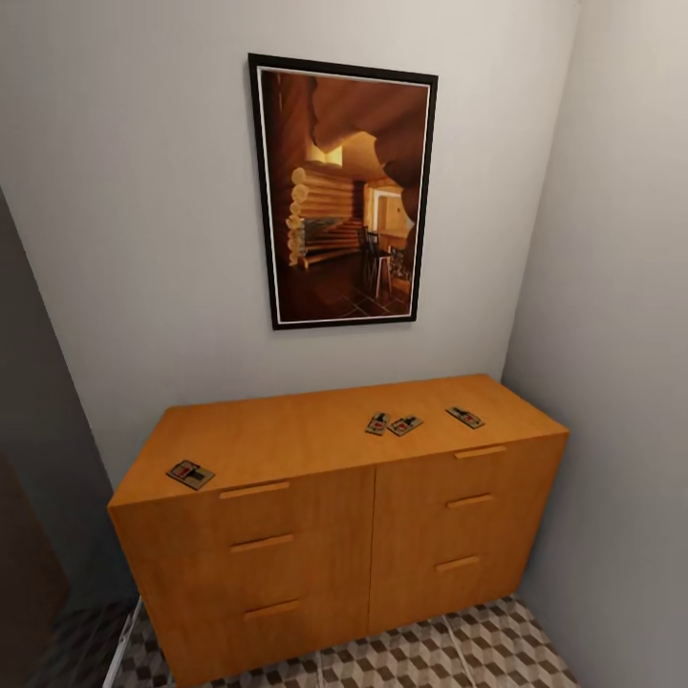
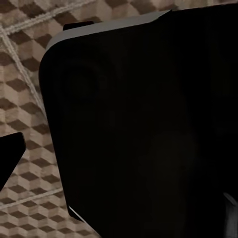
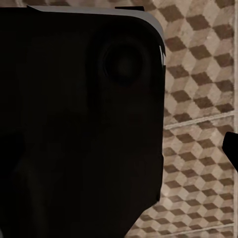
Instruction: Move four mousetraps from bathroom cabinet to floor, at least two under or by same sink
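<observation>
Nearest the cameras, both wrist views look down past a large black body of the robot (image 2: 144,129) onto the cube-patterned bathroom floor (image 2: 25,89). A dark tip enters at the edge of each wrist view, but neither picture shows the fingers clearly, so how far either claw is open, or whether it holds anything, cannot be told.

In the head view, the same tiled floor (image 1: 449,655) runs up to the base of the cabinet (image 1: 334,535), an orange-brown unit with two columns of three drawers and wooden bar handles, standing against the wall.

All four mousetraps lie flat on the cabinet top. One (image 1: 190,473) sits near the front left corner, well apart from the others. Two (image 1: 378,423) (image 1: 405,424) lie just beside each other, right of centre. The fourth (image 1: 464,417) lies near them, further right.

Above the cabinet, a framed picture (image 1: 344,191) hangs on the wall.
</observation>
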{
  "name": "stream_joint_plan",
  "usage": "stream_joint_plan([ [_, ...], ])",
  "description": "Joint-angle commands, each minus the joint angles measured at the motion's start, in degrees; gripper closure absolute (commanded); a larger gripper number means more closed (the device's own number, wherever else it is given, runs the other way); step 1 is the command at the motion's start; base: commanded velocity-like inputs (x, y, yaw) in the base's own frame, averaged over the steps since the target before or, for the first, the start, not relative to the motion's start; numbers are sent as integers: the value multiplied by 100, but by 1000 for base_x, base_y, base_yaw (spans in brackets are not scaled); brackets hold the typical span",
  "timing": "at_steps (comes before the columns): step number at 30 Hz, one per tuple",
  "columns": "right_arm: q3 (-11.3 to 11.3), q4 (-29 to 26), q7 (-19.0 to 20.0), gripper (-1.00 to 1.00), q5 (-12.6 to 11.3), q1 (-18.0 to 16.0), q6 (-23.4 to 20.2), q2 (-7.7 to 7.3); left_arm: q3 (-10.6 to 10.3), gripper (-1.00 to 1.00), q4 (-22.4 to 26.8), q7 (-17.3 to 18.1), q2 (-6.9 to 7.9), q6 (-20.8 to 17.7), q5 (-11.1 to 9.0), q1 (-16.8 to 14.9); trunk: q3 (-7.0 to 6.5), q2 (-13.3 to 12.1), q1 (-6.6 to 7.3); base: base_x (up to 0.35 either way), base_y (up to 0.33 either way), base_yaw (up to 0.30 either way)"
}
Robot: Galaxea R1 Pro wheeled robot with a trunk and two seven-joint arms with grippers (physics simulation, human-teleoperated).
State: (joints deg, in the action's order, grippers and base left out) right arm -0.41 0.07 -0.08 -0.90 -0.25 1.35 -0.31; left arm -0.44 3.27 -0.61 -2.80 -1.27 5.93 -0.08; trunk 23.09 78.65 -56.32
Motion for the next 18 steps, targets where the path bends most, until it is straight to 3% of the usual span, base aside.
stream_joint_plan([
  [1, -2, 2, -1, -100, -10, -2, 14, -2, 0, -100, 8, -7, -1, -13, 62, 1, -13, -38, 23, 0, 0, 0],
  [18, -1, 2, -1, -100, -8, -2, 22, -4, -3, -100, 23, -9, -1, -14, 67, 1, -282, -640, 352, 0, 0, 0],
])
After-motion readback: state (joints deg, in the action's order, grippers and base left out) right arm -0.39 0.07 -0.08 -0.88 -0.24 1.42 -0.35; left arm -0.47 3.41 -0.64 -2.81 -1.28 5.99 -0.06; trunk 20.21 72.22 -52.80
